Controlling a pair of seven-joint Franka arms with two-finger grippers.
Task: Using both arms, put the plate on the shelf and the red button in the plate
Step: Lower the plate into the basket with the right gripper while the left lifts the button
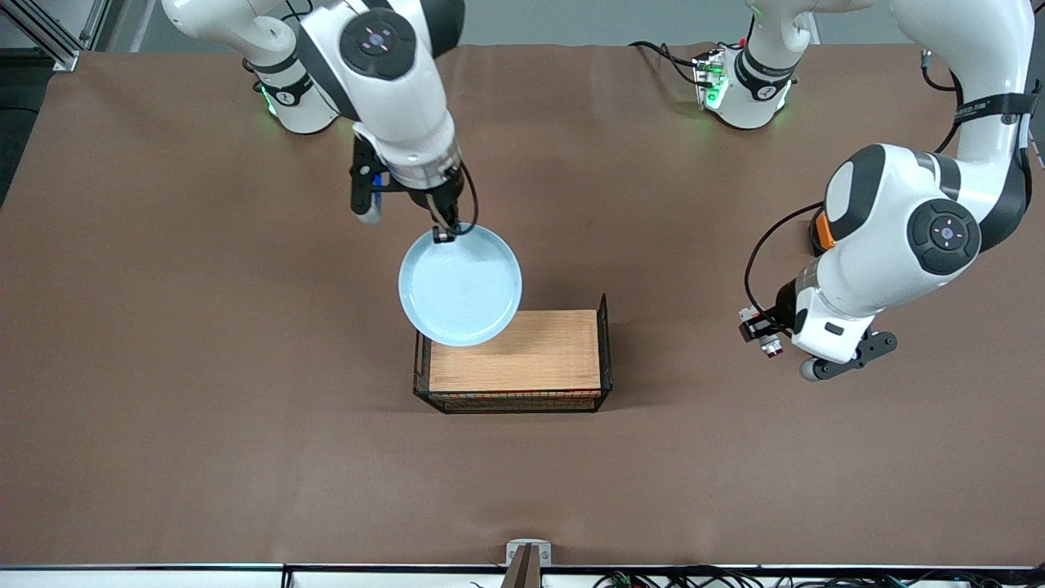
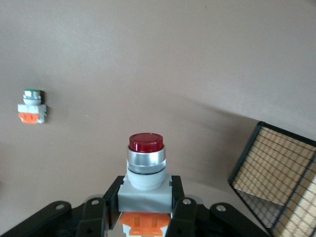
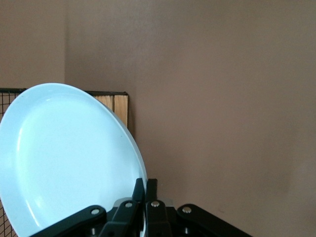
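Wire-sided black basket (image 1: 605,343) with a wooden floor sat under the round pale blue plate (image 1: 460,286), its rim pinched by the right gripper (image 1: 443,234); the left gripper (image 1: 763,333) clamped the small red-capped button (image 2: 145,168) above bare table

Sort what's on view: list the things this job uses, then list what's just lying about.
In the job:
- plate, pinched at its rim by the right gripper, over the wire basket's corner
- red button, clamped in the left gripper, above bare table

Lying about:
- green-capped button on the table
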